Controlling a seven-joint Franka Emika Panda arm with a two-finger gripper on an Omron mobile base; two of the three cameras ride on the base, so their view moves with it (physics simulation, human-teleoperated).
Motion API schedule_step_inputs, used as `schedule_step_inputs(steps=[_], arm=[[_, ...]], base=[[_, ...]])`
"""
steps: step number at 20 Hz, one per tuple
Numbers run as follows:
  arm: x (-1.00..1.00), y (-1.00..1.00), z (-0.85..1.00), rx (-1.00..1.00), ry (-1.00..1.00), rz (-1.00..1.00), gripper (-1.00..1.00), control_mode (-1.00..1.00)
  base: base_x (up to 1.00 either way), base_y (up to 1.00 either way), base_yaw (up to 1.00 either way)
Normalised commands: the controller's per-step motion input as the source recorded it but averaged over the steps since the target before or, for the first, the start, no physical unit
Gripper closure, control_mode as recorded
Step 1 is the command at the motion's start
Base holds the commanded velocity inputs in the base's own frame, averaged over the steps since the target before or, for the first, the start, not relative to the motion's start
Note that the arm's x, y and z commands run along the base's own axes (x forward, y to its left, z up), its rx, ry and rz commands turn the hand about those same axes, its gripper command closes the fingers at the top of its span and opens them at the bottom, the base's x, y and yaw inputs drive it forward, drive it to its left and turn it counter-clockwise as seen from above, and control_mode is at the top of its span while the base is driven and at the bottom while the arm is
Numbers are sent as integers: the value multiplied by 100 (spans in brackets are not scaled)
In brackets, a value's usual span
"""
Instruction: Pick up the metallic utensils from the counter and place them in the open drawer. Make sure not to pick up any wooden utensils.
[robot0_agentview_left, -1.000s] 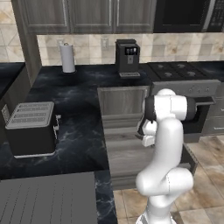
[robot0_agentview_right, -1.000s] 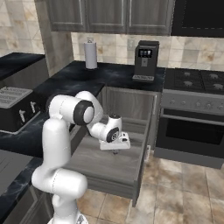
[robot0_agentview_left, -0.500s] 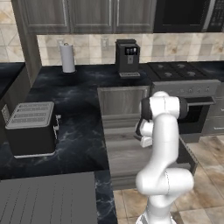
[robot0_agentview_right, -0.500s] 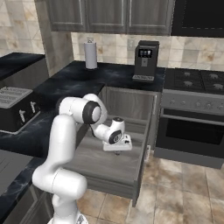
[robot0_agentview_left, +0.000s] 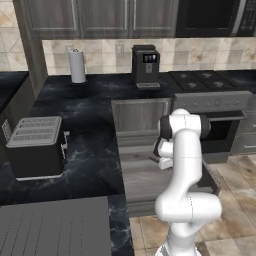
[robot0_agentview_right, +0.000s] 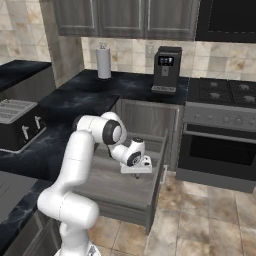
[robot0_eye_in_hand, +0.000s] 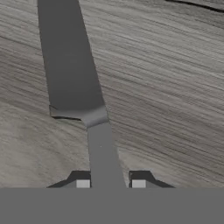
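My claw (robot0_eye_in_hand: 110, 183) was clenched on the slim handle of a grey metallic utensil (robot0_eye_in_hand: 101, 148). Its broad flat head pointed away from me over the wood-grain floor of the open drawer (robot0_agentview_right: 100, 181). From the right base view, my claw (robot0_agentview_right: 136, 171) hung low inside the drawer, towards its right wall and well behind its front panel. I could not tell whether the utensil touched the floor. I judged this delivery nearly done, with only the release left. The utensil in my grip was all I could make out in the drawer. By the task's wording, more metal may wait on the counter (robot0_agentview_left: 90, 150) left of the drawer, but anything there was too small to tell.
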Motion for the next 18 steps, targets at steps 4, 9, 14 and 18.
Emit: schedule_step_inputs(steps=[4,9,14,18], arm=[[19,0,-18,0,3,0,100,-100],[0,2,-13,0,3,0,-100,-100],[-3,10,-19,0,0,0,-100,-100],[-14,0,0,0,0,0,-100,-100]], base=[[0,0,0],[0,0,0],[0,0,0],[0,0,0]])
